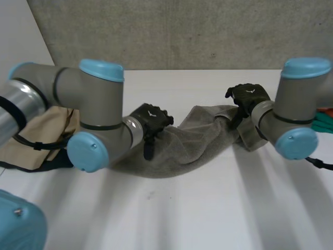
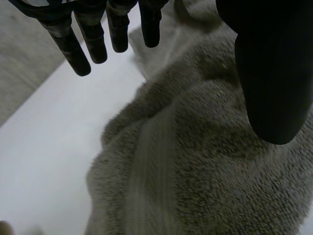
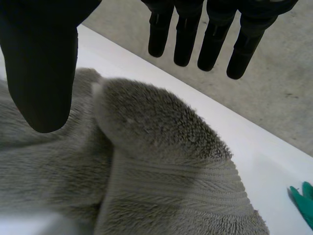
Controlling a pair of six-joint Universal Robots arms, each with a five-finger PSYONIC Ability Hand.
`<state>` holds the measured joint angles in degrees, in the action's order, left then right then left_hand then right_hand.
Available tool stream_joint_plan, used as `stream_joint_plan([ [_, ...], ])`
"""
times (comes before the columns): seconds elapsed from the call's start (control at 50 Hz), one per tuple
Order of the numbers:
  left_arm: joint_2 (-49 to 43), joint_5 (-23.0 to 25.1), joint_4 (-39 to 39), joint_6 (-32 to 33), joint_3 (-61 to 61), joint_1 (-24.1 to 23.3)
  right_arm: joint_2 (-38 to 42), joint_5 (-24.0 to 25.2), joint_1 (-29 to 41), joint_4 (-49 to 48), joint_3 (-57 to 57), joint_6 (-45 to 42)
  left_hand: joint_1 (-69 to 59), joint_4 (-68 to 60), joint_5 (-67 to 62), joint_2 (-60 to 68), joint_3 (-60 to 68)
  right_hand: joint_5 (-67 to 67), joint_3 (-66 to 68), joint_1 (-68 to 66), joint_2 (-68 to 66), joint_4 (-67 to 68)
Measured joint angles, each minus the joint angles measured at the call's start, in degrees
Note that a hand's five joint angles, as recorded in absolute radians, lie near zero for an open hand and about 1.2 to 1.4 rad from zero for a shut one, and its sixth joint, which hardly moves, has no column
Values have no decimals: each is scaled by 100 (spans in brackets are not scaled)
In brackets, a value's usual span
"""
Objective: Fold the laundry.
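Observation:
A grey-brown towel point(image 1: 192, 140) lies bunched across the middle of the white table point(image 1: 208, 208), stretched between my two hands. My left hand point(image 1: 151, 121) hovers over the towel's left end, its fingers point(image 2: 83, 36) straight and spread, thumb apart, holding nothing; the towel point(image 2: 195, 161) lies under its palm. My right hand point(image 1: 248, 99) is above the towel's right end, where a fold point(image 3: 156, 127) rises below its straight fingers point(image 3: 210, 34). The thumb stands apart from them and nothing is pinched.
A beige cloth point(image 1: 36, 138) with a dark strap lies at the table's left side behind my left arm. A green cloth point(image 1: 323, 121), also seen as a green cloth point(image 3: 304, 200), sits at the right edge. A concrete wall runs behind the table.

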<state>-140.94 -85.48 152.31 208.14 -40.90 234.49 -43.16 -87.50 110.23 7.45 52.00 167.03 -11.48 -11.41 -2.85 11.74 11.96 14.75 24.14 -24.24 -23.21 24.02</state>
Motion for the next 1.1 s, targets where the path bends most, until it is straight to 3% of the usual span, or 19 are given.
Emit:
stream_joint_plan([
  [0.1,-358,-80,-132,145,312,-137,505,-369,59,-322,-390,-130,-16,-10,-3,14,6,1023,1063,-1129,-1226,1070],
  [0.12,-425,-97,-137,162,371,-174,618,-450,61,-398,-488,-175,-95,-79,-43,70,65,1903,1971,-1989,-2094,1962],
  [0.14,-447,-102,-134,165,391,-187,649,-471,59,-420,-516,-190,-95,-79,-43,70,65,1994,2066,-2085,-2189,2052],
  [0.18,-535,-120,-119,174,476,-237,745,-543,53,-501,-623,-253,-1941,-1681,-1555,1753,1610,3807,3879,-3888,-4056,3891],
  [0.2,-563,-125,-107,176,513,-253,771,-559,51,-527,-656,-277,-1941,-1681,-1555,1753,1610,4043,4149,-4014,-4311,4177],
  [0.22,-610,-136,-85,179,582,-276,790,-568,49,-569,-695,-310,-3933,-3447,-3277,3543,3362,4136,4303,-4014,-4440,4352],
  [0.24,-667,-157,-52,185,688,-299,798,-571,49,-634,-742,-357,-5019,-4630,-4429,4704,4538,4143,4353,-4013,-4446,4419],
  [0.26,-702,-179,-22,191,771,-312,797,-570,50,-675,-765,-384,-5282,-5116,-4853,5087,5019,4143,4354,-4014,-4446,4425],
  [0.4,-901,-790,545,329,1816,-335,701,-561,56,-1615,-1038,-788,-5305,-5711,-5109,5663,5616,4165,4361,-4013,-4446,4430],
  [0.48,-791,-1524,1486,366,2719,-256,527,-578,10,-3107,-1236,-992,-5305,-5727,-5109,5672,5620,4210,4397,-4072,-4446,4448],
  [0.52,-731,-1688,1767,363,2910,-231,504,-581,4,-3281,-1249,-1000,-5301,-5728,-5109,5672,5620,4215,4397,-4072,-4446,4448],
  [0.54,-568,-1973,2370,342,3210,-177,333,-596,-37,-4411,-1310,-997,-5305,-5728,-5109,5672,5620,4215,4397,-4072,-4446,4448],
  [0.64,-143,-2267,3392,229,3178,-93,66,-558,-80,-5521,-1332,-874,-5305,-5729,-5109,5672,5620,4321,4397,-4073,-4446,4448],
  [0.8,222,-2281,3668,61,2045,-73,-102,-272,-129,-4669,-1107,-711,-5305,-5729,-5109,5676,5620,4368,4397,-4073,-4446,4448],
  [0.82,284,-2268,3598,0,1466,-83,-153,-146,-151,-4045,-884,-650,-5305,-5730,-5109,5684,5620,4374,4397,-4073,-4446,4449],
  [0.92,323,-2256,3333,-170,227,-107,-271,114,-171,-2940,-199,-591,-5305,-5730,-5109,5688,5622,4375,4397,-4073,-4446,4449],
  [1.1,368,-2274,2390,-732,-1641,-212,-302,331,-171,-1935,1053,-1077,-5301,-5731,-5109,5689,5624,4375,4397,-4073,-4446,4451],
])
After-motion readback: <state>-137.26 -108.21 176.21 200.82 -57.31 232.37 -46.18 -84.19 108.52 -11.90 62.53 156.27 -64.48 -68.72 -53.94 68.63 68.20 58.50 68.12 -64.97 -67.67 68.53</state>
